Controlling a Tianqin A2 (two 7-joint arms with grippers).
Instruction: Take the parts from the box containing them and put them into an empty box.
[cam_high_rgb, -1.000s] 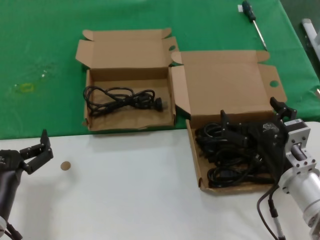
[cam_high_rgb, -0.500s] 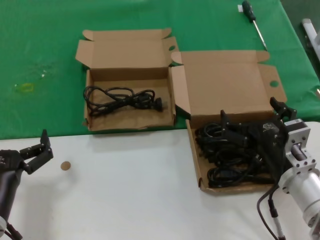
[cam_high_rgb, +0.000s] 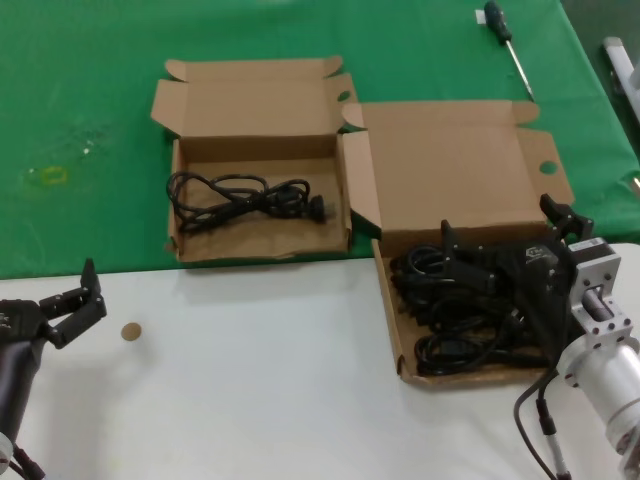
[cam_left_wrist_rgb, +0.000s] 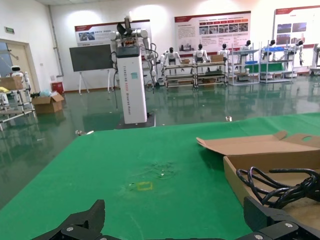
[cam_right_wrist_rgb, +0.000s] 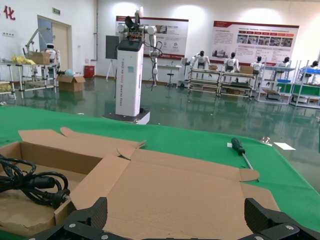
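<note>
My right gripper (cam_high_rgb: 500, 262), lower right of the frame, hangs spread wide over the parts (cam_high_rgb: 455, 320) heaped in the wider box (cam_high_rgb: 400, 340), gripping nothing. One cord (cam_high_rgb: 240, 198) already lies in the narrower box (cam_high_rgb: 180, 245), upper centre; I judge most transfers remain. My left gripper (cam_high_rgb: 78, 300) idles open and empty over the counter (cam_high_rgb: 270, 400), lower left.

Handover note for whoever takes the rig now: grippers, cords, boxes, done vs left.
Right gripper open, over the wider box, above its pile of cords; nothing gripped.
Left gripper open, parked low at the table's near left.
Done: one cord bundle lies in the narrower box.
Left: grasp and move the remaining cords across.
Screwdriver lies beyond on the green cloth.
</note>
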